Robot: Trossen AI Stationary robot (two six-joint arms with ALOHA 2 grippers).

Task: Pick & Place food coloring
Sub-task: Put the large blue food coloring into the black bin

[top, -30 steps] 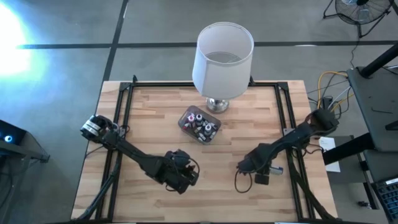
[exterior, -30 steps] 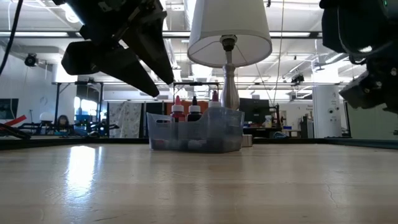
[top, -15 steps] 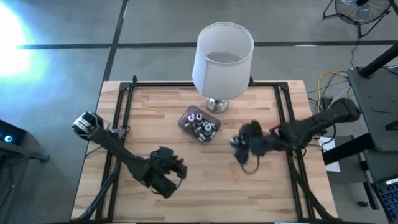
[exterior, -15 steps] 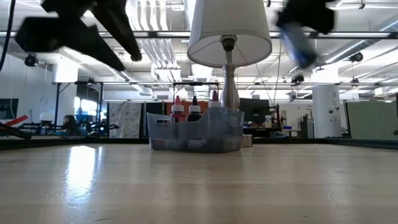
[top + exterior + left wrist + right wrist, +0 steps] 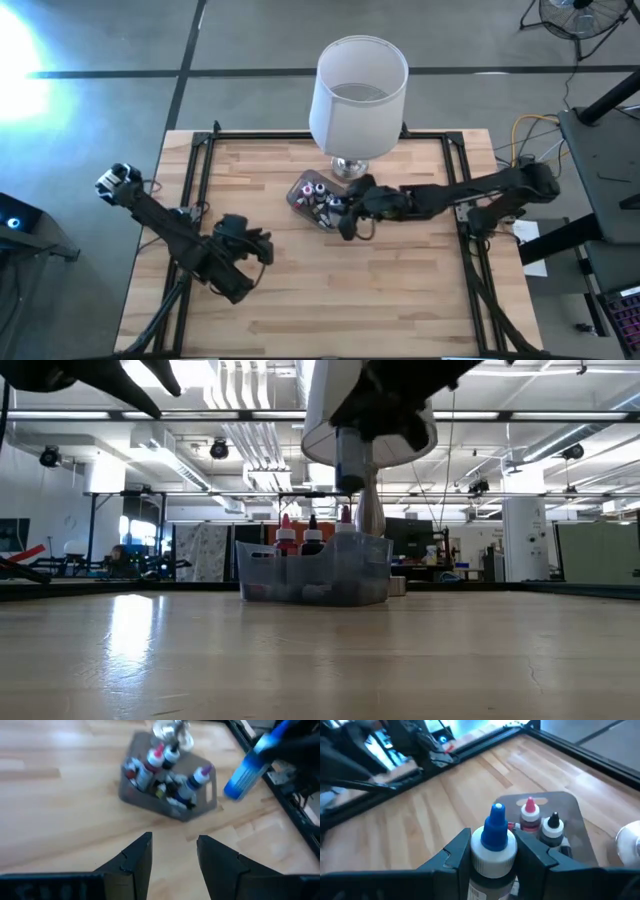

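My right gripper [image 5: 348, 222] is shut on a small blue-capped food coloring bottle [image 5: 493, 845], hovering at the near right side of the greyish translucent tub [image 5: 320, 200]. The tub stands on the table in front of the lamp base. Several more little bottles [image 5: 165, 775] with red, black and purple caps stand inside it. In the low view the held bottle [image 5: 349, 460] hangs above the tub [image 5: 315, 570]. My left gripper [image 5: 172, 855] is open and empty, over the table's near left part [image 5: 235, 262], facing the tub. My right gripper pinches the bottle between its two fingers [image 5: 457, 857] at the white collar just under the blue cap [image 5: 495, 851]. The arm reaches in from the table's right side. The bottle is lifted clear, above tub height [image 5: 349, 460].
A lamp with a white shade [image 5: 360, 95] stands on a metal base just behind the tub, its shade overhanging it. Black rails [image 5: 205, 160] run along the table's left, far and right edges. Bare wood lies in front of the tub [image 5: 330, 290]. Cables hang off the right edge.
My right gripper has travelled from the table's near right part toward the left and far side, up to the tub, carrying the blue-capped bottle raised off the table. My left gripper has drawn back toward the left edge. The tub has stayed in place.
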